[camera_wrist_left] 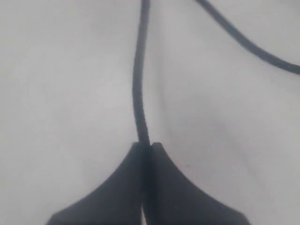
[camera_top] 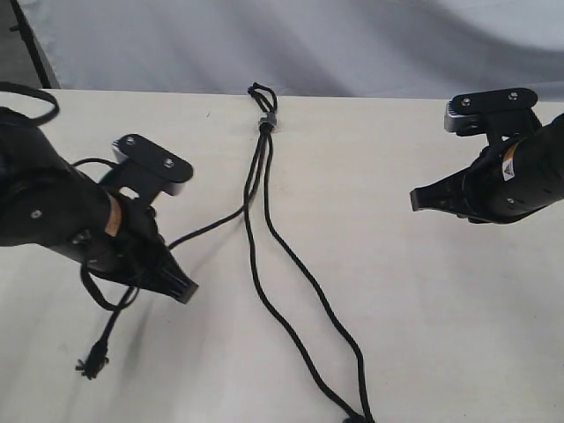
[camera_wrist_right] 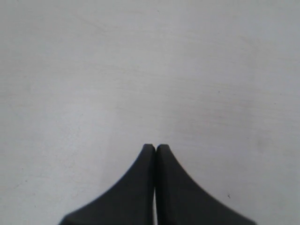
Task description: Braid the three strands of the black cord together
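The black cord hangs from its small knot (camera_top: 265,124) and short loop (camera_top: 262,92) at the table's far edge. Two strands (camera_top: 295,313) run down the middle toward the near edge. The third strand (camera_top: 211,226) branches off to the left into my left gripper (camera_top: 183,291), which is shut on it; in the left wrist view that strand (camera_wrist_left: 138,84) leaves the closed fingertips (camera_wrist_left: 146,145). Its frayed knotted end (camera_top: 92,363) dangles below the left arm. My right gripper (camera_top: 416,201) hovers at the right, shut with nothing in it (camera_wrist_right: 155,147).
The pale table (camera_top: 423,308) has a grey backdrop behind its far edge (camera_top: 370,95). A glossy arm cable (camera_top: 35,97) loops at the far left. Another strand (camera_wrist_left: 248,44) crosses a corner of the left wrist view.
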